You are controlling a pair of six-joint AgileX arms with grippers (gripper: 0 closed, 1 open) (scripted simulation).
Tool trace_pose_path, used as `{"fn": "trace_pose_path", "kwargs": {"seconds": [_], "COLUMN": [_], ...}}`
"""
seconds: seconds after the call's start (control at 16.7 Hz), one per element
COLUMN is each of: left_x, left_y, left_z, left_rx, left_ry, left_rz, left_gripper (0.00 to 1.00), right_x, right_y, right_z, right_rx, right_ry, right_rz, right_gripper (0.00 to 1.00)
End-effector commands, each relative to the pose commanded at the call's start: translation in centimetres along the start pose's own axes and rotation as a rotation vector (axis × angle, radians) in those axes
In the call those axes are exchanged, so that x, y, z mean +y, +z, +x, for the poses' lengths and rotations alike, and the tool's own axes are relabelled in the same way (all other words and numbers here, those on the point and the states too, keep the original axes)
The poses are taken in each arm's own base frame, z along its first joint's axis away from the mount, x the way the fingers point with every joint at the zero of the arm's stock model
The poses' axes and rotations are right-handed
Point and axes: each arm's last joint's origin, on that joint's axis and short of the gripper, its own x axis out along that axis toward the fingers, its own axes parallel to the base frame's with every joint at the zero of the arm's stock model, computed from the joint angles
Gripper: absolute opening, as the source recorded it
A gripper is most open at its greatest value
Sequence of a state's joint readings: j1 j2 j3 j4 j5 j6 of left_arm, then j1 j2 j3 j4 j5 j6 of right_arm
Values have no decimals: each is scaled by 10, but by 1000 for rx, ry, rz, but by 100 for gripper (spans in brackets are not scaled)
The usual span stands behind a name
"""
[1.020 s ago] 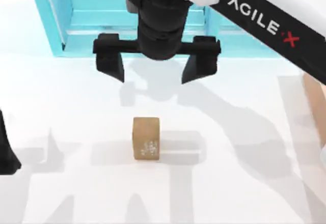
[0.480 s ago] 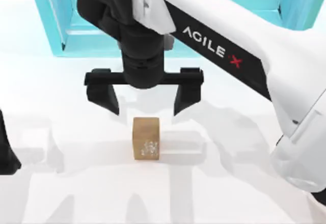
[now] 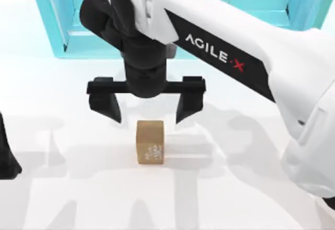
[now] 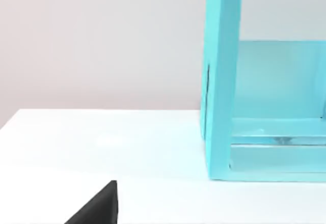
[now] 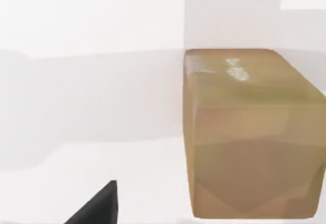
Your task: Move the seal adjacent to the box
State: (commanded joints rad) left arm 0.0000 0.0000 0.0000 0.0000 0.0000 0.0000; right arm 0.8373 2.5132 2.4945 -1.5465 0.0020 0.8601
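Note:
The seal [image 3: 151, 142], a small tan-brown upright block with a whitish carved mark on its near face, stands on the white table in the middle of the top view. My right gripper [image 3: 146, 110] hangs open just above and behind it, its two black fingers spread wider than the block. The right wrist view shows the seal [image 5: 252, 132] close up, with one dark fingertip [image 5: 97, 206] at the frame's edge. The box is out of view. My left arm [image 3: 6, 157] is parked at the table's left edge.
A big turquoise shelf unit [image 3: 63, 26] stands along the back of the table, also in the left wrist view as a turquoise shelf unit [image 4: 224, 81]. The white right arm [image 3: 251, 57] crosses the upper right of the top view.
My right gripper has come forward and down from the shelf unit toward the seal, staying open. The seal has not moved.

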Motion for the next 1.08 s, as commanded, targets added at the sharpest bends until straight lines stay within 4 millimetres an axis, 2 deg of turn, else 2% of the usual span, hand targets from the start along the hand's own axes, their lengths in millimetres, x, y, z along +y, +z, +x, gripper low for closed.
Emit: {"fn": "trace_pose_path", "kwargs": {"seconds": [0.48, 0.6, 0.84, 1.08], "left_x": [0, 0, 0, 0], "left_y": [0, 0, 0, 0], "left_z": [0, 0, 0, 0], "left_rx": [0, 0, 0, 0], "left_ry": [0, 0, 0, 0], "left_rz": [0, 0, 0, 0], "left_gripper": [100, 100, 100, 100], "right_x": [-1, -2, -2, -2], "right_y": [-3, -4, -4, -4], "right_z": [73, 80, 80, 80], "right_rx": [3, 2, 2, 2], "right_ry": [-3, -2, -2, -2], "right_rz": [0, 0, 0, 0], "right_gripper": [100, 100, 100, 70]}}
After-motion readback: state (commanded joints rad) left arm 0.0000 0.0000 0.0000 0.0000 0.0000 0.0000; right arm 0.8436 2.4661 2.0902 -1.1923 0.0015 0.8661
